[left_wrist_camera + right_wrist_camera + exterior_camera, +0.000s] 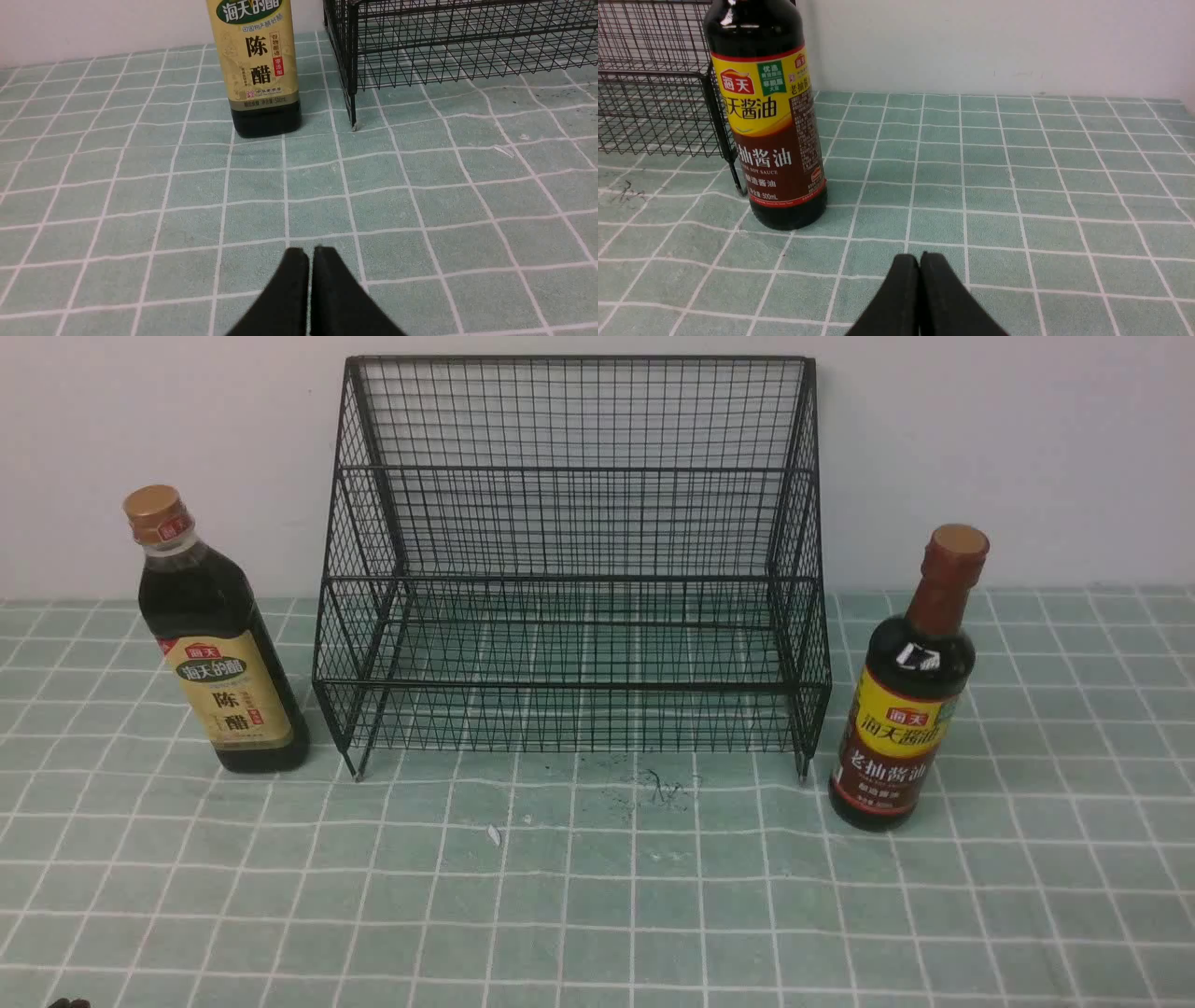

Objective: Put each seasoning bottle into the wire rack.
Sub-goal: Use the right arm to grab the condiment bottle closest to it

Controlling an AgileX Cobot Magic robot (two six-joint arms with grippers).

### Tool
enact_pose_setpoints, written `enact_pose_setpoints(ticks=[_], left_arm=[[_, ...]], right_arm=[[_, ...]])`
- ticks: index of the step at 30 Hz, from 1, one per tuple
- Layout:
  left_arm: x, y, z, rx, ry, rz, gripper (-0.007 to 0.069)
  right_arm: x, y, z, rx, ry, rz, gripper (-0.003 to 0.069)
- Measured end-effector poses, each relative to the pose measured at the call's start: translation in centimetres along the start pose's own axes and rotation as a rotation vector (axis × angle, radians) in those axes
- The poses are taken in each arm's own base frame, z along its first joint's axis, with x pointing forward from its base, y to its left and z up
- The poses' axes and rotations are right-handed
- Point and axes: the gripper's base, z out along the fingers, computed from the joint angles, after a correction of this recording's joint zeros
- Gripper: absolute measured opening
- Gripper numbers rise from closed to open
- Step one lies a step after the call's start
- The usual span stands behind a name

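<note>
We find the gold-capped vinegar bottle (pixel 219 644) upright on the checked tablecloth (pixel 597 915), just beside the left side of the wire rack (pixel 569 684). The dark soy sauce bottle (pixel 906 700) stands upright just beside the rack's right side. Both tiers of the rack hold nothing.

We judge both bottles near full, hence heavy and rigid. Their glossy walls may slip, and they may break if tipped. The labelled body below the shoulder offers the surest hold, not the narrow neck.

The left gripper (pixel 310 254) sits low over the cloth, aimed towards the vinegar bottle and well short of it. Its fingers are pressed together on nothing. The right gripper (pixel 920 259) is posed likewise, fingers together and empty, with the soy bottle off its line.
</note>
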Motion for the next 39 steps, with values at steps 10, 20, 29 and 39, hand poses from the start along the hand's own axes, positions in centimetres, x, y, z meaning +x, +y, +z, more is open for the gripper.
enact_pose_setpoints(ticks=[10,20,29,39], left_arm=[[0.0,0.0,0.0,0.0,0.0,0.0,-0.0006],[0.0,0.0,0.0,0.0,0.0,0.0,-0.0006],[0.0,0.0,0.0,0.0,0.0,0.0,-0.0006],[0.0,0.0,0.0,0.0,0.0,0.0,-0.0006]], right_arm=[[0.0,0.0,0.0,0.0,0.0,0.0,-0.0015],[0.0,0.0,0.0,0.0,0.0,0.0,-0.0015],[0.0,0.0,0.0,0.0,0.0,0.0,-0.0015],[-1.5,0.4,-0.1,-0.074,-0.181,0.31,-0.0015]])
